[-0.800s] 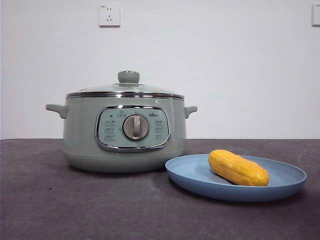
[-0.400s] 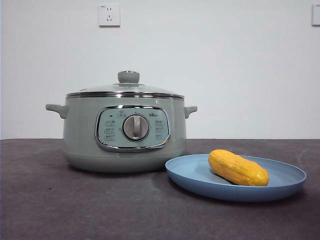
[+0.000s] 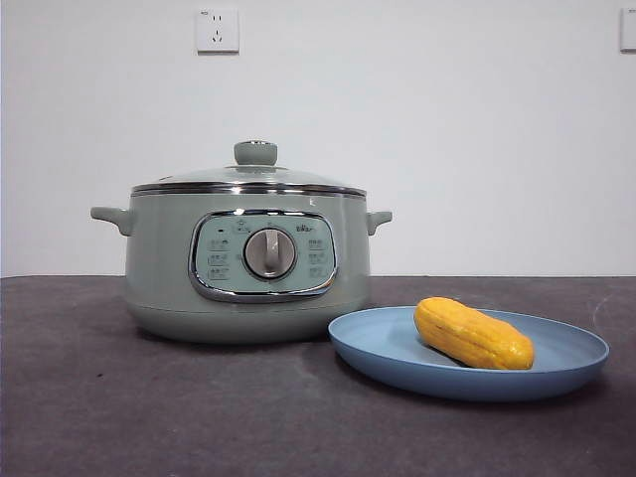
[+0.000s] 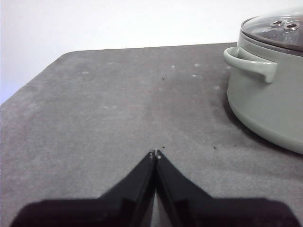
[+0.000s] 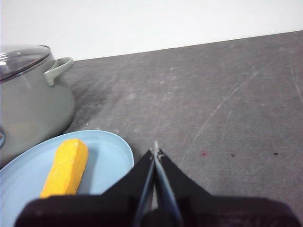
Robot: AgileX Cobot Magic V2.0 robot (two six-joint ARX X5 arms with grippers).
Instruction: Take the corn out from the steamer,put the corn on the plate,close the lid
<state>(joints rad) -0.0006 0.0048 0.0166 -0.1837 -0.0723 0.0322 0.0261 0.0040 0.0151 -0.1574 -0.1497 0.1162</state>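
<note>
Front cam low, level w/ counter [image 3: 119, 417], close. Wrist cams look down-fwd from opposite sides; all share steamer [image 3: 248, 258].

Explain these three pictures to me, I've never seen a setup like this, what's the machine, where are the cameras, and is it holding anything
This is a robot with two arms at a table, each ending in a gripper of two black jaws. One picture comes from a low camera facing across the table. It shows a green steamer with its glass lid on, and beside it a blue plate with a corn lying on it. No arm shows there.

The other two pictures come from cameras on the arms' wrists. The left gripper is shut and holds nothing, over bare table near the steamer's handle. The right gripper is also shut and empty, just beside the plate's rim. So the corn is out, the lid is on, and nothing is held.
</note>
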